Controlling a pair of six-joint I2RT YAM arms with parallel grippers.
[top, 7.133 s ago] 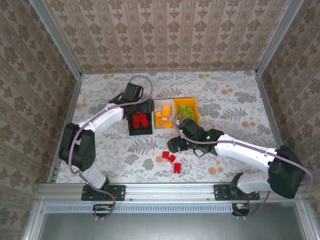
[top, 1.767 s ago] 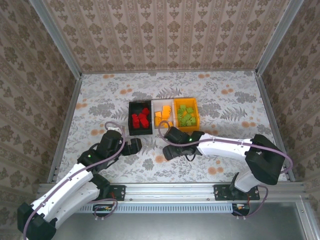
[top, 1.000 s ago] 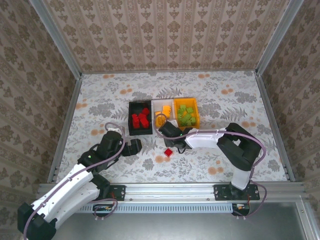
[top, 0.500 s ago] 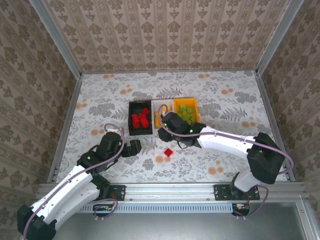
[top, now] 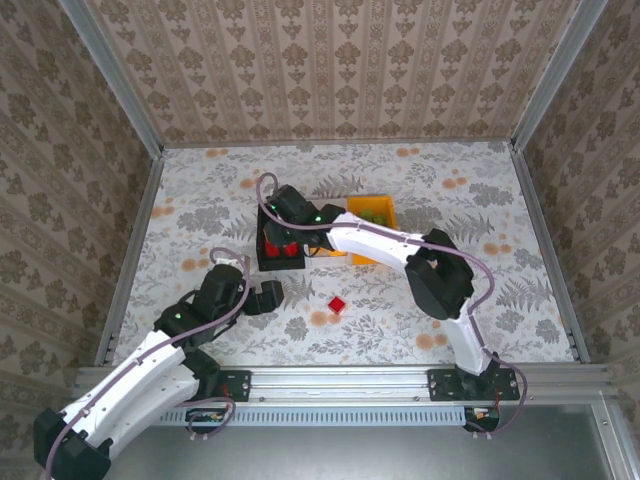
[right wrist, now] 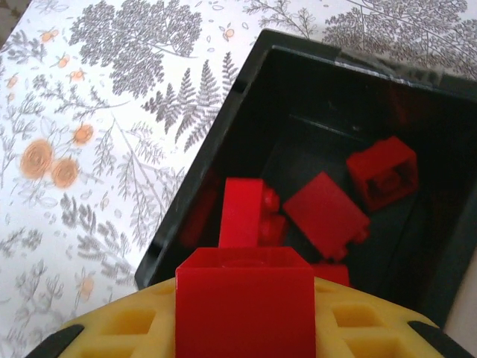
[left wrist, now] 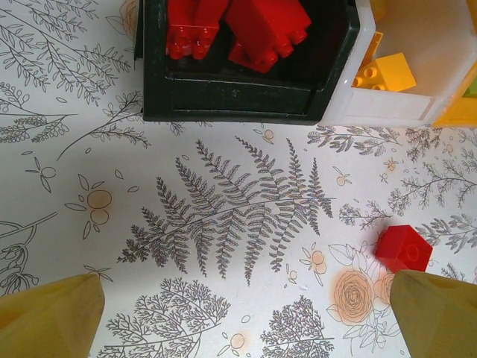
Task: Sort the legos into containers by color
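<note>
In the right wrist view a red lego (right wrist: 244, 306) sits clamped between my right gripper's (right wrist: 244, 317) yellow fingers (right wrist: 119, 328), directly above the black container (right wrist: 195, 179), which holds several red legos (right wrist: 326, 211). From above, the right gripper (top: 283, 214) hovers over that black container (top: 281, 265). My left gripper (top: 268, 296) is open and empty low over the table, in front of the black container (left wrist: 238, 97). One red lego (top: 337, 304) lies loose on the table, close to the left gripper's right finger (left wrist: 440, 313). The white container (left wrist: 417, 104) holds yellow legos (left wrist: 385, 71).
The orange container (top: 392, 215) with green legos (top: 368, 212) is at the right end of the row, and the right arm stretches across the white one. Flower-patterned table lies all round, with wallpapered walls and metal rails at the edges.
My right gripper has swung left from the white and orange containers to above the black one, carrying the red lego. The left arm has drawn back from the black container.
</note>
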